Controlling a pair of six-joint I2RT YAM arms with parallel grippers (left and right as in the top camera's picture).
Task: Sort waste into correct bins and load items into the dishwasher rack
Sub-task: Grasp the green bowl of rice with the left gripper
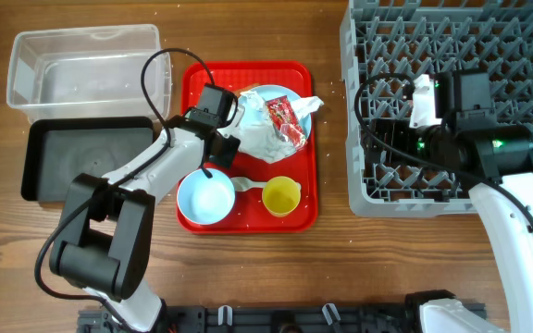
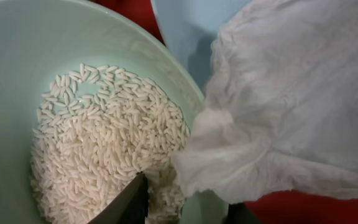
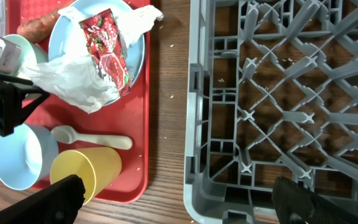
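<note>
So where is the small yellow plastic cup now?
In the overhead view the small yellow plastic cup sits on the flat red serving tray, in its lower right corner, just right of the white plastic spoon.

A brown wooden tabletop was seen from above. Long, thin lines of grain were seen running from side to side in the wood. The wood was lit softly and evenly all over.

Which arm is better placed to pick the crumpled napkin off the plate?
Left: the left gripper is at the napkin beside the green bowl; the right gripper hangs open over the rack.
</note>
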